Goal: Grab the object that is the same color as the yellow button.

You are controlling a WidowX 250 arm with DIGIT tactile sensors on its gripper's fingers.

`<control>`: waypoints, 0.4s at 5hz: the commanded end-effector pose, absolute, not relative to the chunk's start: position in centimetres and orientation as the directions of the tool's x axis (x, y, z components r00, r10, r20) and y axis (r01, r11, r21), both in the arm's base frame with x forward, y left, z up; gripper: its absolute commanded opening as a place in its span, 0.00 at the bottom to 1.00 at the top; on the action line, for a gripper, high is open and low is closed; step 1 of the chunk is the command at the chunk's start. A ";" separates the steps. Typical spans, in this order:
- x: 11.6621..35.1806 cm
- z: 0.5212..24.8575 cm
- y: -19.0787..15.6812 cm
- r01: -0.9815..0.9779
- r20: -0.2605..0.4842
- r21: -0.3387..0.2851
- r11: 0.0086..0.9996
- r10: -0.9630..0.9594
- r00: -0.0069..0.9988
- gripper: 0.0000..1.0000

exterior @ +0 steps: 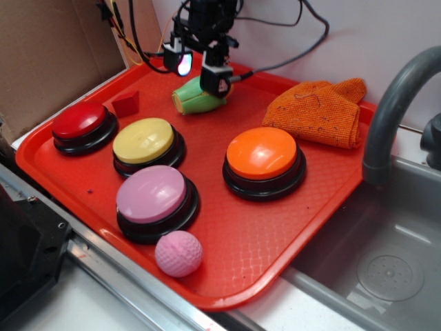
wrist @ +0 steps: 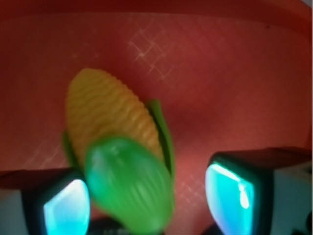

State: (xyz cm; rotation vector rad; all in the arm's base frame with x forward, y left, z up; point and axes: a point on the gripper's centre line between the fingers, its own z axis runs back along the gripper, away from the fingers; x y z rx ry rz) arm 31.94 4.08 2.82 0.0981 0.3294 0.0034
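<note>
The toy corn cob (exterior: 195, 101) lies on its side at the back of the red tray (exterior: 241, 234), green husk toward me. In the wrist view the corn cob (wrist: 115, 147) fills the lower left, yellow kernels above, green husk end between the pads. My gripper (exterior: 201, 72) hangs right over it, open, with one glowing pad on each side; in the wrist view the gripper (wrist: 151, 200) straddles the husk end, which is close to the left pad, with a gap on the right. The yellow button (exterior: 144, 141) sits at the tray's left middle.
A red button (exterior: 80, 121) and small red block (exterior: 126, 103) are at the far left. A pink button (exterior: 151, 194), pink dimpled ball (exterior: 178, 253) and orange button (exterior: 262, 154) sit in front. An orange cloth (exterior: 318, 110) lies back right. A grey faucet (exterior: 393, 103) and sink are at right.
</note>
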 end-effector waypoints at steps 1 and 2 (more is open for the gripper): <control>32.6 0.4 3.3 0.120 -0.213 0.132 0.984 -0.090 0.973 1.00; 32.4 0.3 3.2 0.120 -0.240 0.108 0.987 -0.091 0.967 0.00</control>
